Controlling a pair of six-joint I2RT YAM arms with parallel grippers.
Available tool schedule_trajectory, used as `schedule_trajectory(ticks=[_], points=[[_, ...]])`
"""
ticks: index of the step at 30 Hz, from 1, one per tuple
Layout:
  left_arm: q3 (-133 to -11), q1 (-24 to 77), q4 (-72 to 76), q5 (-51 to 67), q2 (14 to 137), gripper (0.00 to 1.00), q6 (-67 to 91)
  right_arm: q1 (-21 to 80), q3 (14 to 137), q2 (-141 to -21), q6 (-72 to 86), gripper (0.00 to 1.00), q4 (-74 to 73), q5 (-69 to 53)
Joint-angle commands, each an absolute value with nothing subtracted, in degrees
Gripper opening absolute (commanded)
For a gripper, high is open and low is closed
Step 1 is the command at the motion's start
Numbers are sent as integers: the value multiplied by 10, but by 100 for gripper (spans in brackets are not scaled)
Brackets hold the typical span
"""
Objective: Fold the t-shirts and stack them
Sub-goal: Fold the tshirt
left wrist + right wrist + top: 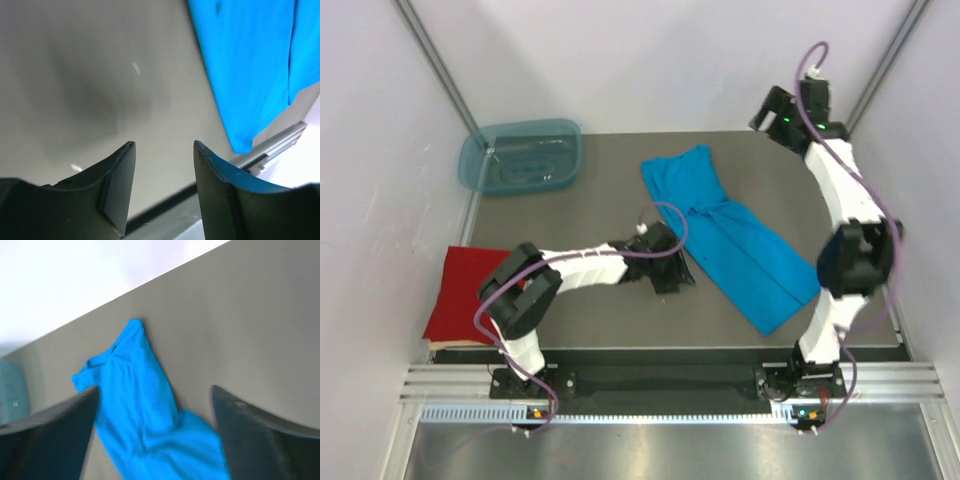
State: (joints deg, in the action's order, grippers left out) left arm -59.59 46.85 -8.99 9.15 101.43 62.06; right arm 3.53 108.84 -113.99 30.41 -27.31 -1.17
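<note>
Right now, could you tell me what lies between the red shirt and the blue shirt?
The top view shows the left arm there, the left gripper beside the blue shirt.

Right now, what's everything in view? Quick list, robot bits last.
t-shirt: 1, bright blue, lying in a long strip from the middle of the table toward the near-right side
folded t-shirt: 1, red, flat at the near-left corner beside the left arm's base
tub: 1, see-through blue-green plastic, far-left corner
table: 1, dark grey, under all of it
left gripper: 1, black, low over bare table just left of the blue t-shirt, jaws open, holding nothing
right gripper: 1, black, raised over the far-right corner, jaws open wide, holding nothing
</note>
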Motion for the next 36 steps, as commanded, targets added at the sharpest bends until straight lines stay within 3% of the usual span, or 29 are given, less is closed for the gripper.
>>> schedule_trajectory(ticks=[1, 6, 11, 19, 28, 36], points=[[-598, 521, -15, 53, 1008, 54, 749, 17, 1026, -986, 258, 99, -400, 47], [-622, 596, -5, 26, 1056, 52, 844, 4, 927, -848, 244, 100, -426, 20], [-647, 632, 29, 11, 1106, 41, 950, -22, 875, -738, 259, 100, -447, 46], [-772, 689, -49, -31, 1186, 42, 983, -24, 888, -724, 269, 100, -556, 118], [-846, 719, -167, -50, 1230, 38, 998, -25, 867, -686, 267, 100, -556, 119], [-860, 722, -160, -55, 1245, 36, 1003, -25, 854, -670, 265, 100, -553, 106]])
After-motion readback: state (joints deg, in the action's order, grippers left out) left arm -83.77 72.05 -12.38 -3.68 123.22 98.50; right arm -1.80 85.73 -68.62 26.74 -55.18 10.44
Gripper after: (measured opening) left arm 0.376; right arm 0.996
